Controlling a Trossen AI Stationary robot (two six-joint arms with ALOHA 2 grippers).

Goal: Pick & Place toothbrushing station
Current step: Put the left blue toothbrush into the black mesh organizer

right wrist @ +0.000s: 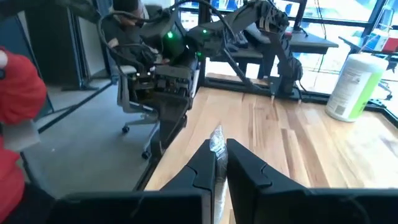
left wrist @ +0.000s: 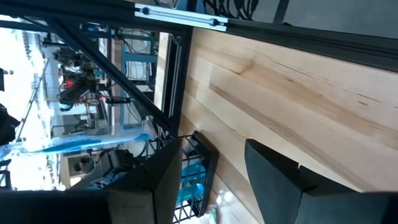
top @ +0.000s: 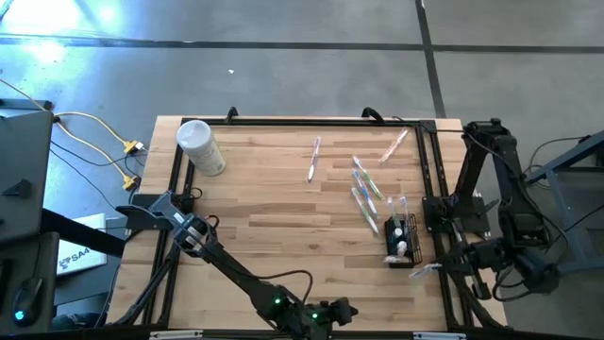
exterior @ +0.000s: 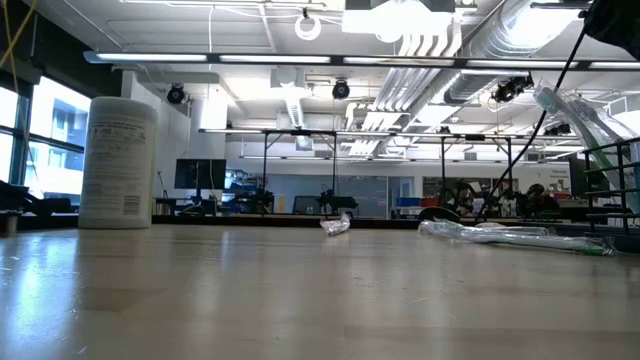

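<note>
The black wire-mesh holder (top: 399, 239) stood at the bench's (top: 283, 208) right edge, thin pastel toothbrushes (top: 366, 194) scattered above it. The right gripper (right wrist: 221, 163), fingers pinching a clear-wrapped toothbrush (right wrist: 217, 142), hung lower right. The left gripper (left wrist: 208, 180) had its fingers spread.

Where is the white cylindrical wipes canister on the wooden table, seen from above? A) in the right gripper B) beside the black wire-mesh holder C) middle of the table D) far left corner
D: in the high view the white cylindrical wipes canister sits at the far left corner of the wooden table, well apart from the black wire-mesh holder near the right edge.
</note>
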